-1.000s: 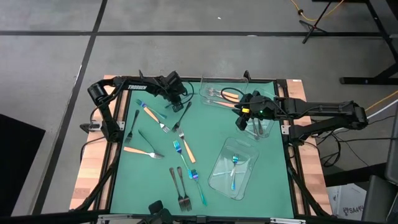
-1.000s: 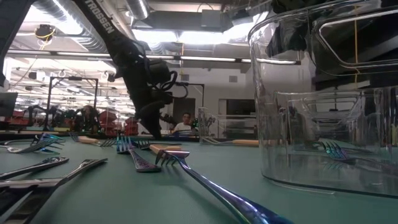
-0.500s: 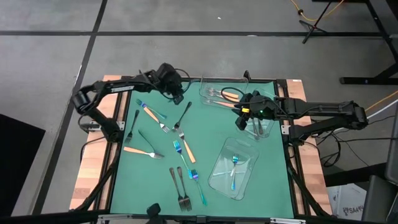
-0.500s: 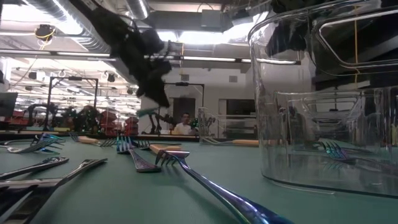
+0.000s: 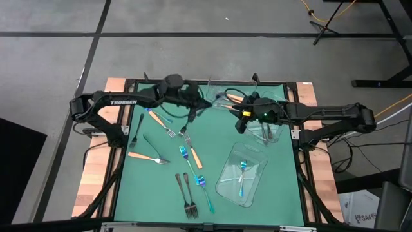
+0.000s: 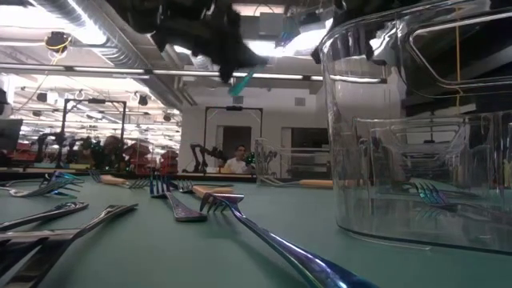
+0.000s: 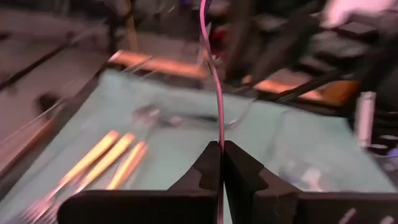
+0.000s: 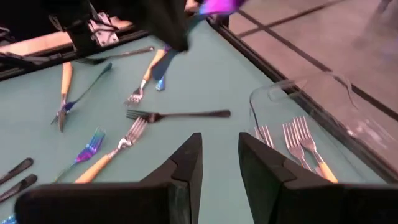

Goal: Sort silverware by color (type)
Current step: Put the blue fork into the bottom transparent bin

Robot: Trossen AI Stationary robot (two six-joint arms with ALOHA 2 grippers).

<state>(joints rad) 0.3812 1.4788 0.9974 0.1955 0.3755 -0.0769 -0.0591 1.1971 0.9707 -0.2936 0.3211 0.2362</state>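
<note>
One thin iridescent fork (image 7: 216,81) (curved) – pinched in left tool (image 7: 222,163).

Overhead, straight down on the whole surface (image 5: 154,193). Low, level across it, very near a clear tray (image 6: 416,128). Wrist cameras looking forward; same forks in all.

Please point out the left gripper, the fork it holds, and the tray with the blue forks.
Left gripper (image 7: 222,163), left wrist view, between its fingertips.
Held fork (image 7: 216,87), left wrist view, mid-stem.
Tray (image 5: 226,181), high view, bare floor.
</note>
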